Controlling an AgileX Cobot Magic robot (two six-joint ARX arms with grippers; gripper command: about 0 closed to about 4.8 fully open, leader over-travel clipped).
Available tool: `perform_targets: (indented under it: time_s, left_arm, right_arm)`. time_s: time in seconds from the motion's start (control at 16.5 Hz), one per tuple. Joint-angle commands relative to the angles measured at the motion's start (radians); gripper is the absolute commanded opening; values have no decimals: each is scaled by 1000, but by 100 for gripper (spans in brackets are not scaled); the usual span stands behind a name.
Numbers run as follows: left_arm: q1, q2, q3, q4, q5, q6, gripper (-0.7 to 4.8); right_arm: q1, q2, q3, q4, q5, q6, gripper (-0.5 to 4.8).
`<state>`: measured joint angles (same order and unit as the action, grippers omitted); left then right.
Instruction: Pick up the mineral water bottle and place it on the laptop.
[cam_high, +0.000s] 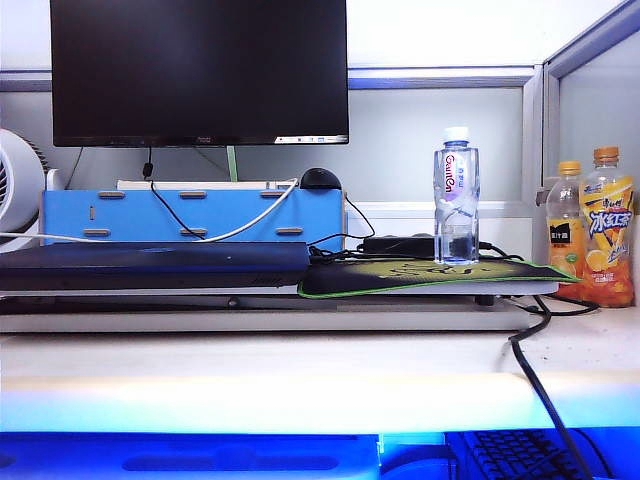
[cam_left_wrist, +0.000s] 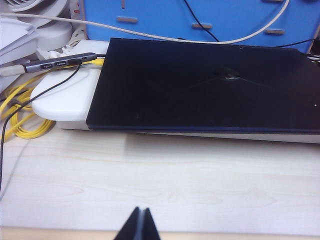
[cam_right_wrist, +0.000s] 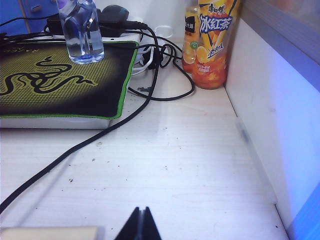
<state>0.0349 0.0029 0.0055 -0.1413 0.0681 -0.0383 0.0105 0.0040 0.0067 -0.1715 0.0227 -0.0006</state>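
Observation:
The mineral water bottle (cam_high: 456, 196), clear with a white cap and a red-lettered label, stands upright on the black-and-yellow mouse pad (cam_high: 430, 277); the right wrist view shows its lower body (cam_right_wrist: 80, 31). The laptop (cam_high: 150, 264) lies closed and flat to the left of the pad; its dark lid (cam_left_wrist: 205, 85) takes up the upper middle and right of the left wrist view. My left gripper (cam_left_wrist: 141, 210) is shut and empty over bare desk, well short of the laptop's front edge. My right gripper (cam_right_wrist: 141, 209) is also shut and empty, far from the bottle. Neither gripper shows in the exterior view.
Two orange-capped drink bottles (cam_high: 592, 233) stand by the right partition. Black cables (cam_right_wrist: 150, 85) trail across the desk beside the pad. A big monitor (cam_high: 200, 70) sits on a blue stand (cam_high: 190, 215) behind. A white fan (cam_high: 18, 185), a hub and yellow cable (cam_left_wrist: 20, 120) lie left.

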Motion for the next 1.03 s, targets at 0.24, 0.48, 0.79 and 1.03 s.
perform_targets:
  time_s: [0.24, 0.48, 0.79, 1.03]
  left_arm:
    - [0, -2, 2, 0, 3, 1, -2]
    - [0, -2, 2, 0, 3, 1, -2]
    - [0, -2, 2, 0, 3, 1, -2]
    - [0, -2, 2, 0, 3, 1, -2]
  right_arm:
    - [0, 1, -2, 9, 1, 1, -1]
    - [0, 1, -2, 9, 1, 1, -1]
    - [0, 1, -2, 12, 1, 1, -1]
    - [0, 1, -2, 16, 1, 1, -1]
